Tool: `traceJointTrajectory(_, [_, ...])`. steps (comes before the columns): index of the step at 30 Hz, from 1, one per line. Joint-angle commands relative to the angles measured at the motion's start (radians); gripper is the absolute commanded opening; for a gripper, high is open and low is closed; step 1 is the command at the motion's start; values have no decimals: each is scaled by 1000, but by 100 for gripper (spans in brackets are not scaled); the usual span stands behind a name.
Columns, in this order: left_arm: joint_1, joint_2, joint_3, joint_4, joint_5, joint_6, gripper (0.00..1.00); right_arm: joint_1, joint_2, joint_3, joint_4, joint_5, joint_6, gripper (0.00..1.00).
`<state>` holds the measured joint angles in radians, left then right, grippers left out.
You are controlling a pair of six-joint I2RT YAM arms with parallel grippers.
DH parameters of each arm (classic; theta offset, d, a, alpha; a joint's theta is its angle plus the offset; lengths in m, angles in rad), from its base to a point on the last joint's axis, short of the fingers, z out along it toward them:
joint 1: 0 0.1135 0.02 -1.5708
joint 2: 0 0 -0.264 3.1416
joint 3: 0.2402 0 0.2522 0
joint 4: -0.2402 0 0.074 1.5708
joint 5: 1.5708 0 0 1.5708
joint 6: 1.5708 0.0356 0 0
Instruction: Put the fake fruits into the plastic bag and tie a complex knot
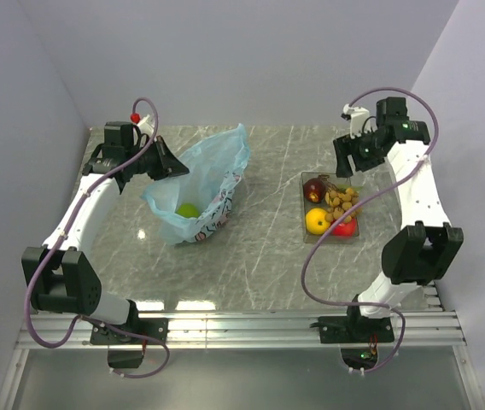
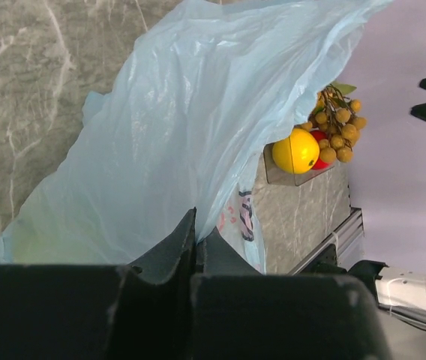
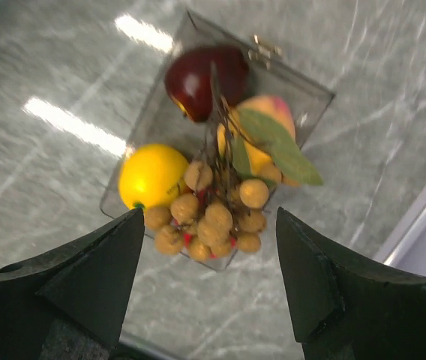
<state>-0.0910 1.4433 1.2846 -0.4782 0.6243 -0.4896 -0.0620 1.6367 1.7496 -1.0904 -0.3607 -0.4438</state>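
Observation:
The light-blue plastic bag [image 1: 200, 184] stands open at the left, with a green apple [image 1: 188, 209] inside. My left gripper [image 1: 170, 166] is shut on the bag's rim; the film [image 2: 183, 135] is pinched between its fingers [image 2: 198, 236]. The other fake fruits lie in a clear tray [image 1: 304, 207]: a dark red fruit [image 3: 202, 79], a yellow round fruit [image 3: 151, 176], a bunch of small brown balls [image 3: 217, 214] and a peach-coloured fruit [image 3: 273, 112] under green leaves. My right gripper [image 3: 209, 247] hangs open above the tray's far end, holding nothing.
Grey marbled tabletop [image 1: 268, 248] lies between the bag and the tray. White walls close in at the back and both sides. A metal rail [image 1: 242, 329] runs along the near edge by the arm bases.

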Motion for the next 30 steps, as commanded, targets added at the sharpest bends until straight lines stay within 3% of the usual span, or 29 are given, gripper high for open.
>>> traceJointTrajectory(1, [2,-32,1,39,49,23,5,17,37,31,-83,98,-58,78])
traceJointTrajectory(5, [2,-15,4,36,57,25,5,47,161,73,-98,141,-44,79])
traceJointTrajectory(13, [2,-6,2,20,57,40,6,113,262,50,-39,210,-56,79])
traceJointTrajectory(18, [2,3,-1,9,60,43,6,126,328,41,-28,241,-78,71])
traceJointTrajectory(25, [2,19,22,-2,54,40,6,126,341,4,-19,233,-79,52])
traceJointTrajectory(28, [2,28,27,-11,55,43,6,126,330,-2,-19,232,-75,38])
traceJointTrajectory(29, [2,29,28,-13,55,45,6,125,322,1,-25,232,-76,24])
traceJointTrajectory(30, [2,28,28,-14,57,45,5,125,316,11,-31,227,-72,17])
